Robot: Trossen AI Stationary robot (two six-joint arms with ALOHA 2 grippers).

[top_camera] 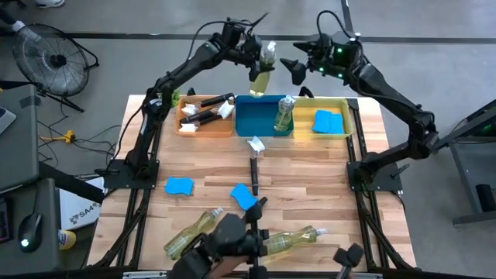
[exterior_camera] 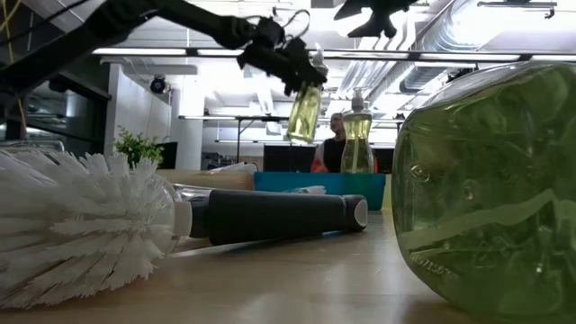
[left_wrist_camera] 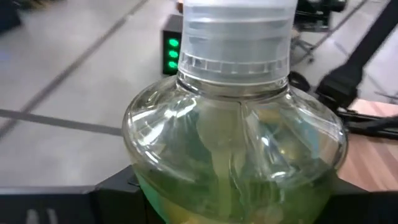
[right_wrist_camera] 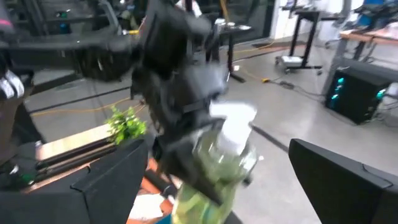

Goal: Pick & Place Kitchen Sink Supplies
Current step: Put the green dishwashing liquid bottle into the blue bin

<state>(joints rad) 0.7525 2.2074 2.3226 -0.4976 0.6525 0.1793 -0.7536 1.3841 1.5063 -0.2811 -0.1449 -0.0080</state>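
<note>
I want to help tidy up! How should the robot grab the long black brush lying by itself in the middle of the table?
Best to grip the brush on its straight black handle, coming straight down from above. It lies flat on the wood with its white head toward the blue bin and nothing touching the handle. The handle is narrow and firm; the bristly head would squash, so fingers should close across the handle's width.

Glossy clear plastic bottle (left_wrist_camera: 233,149), wooden table (top_camera: 310,178)
</note>
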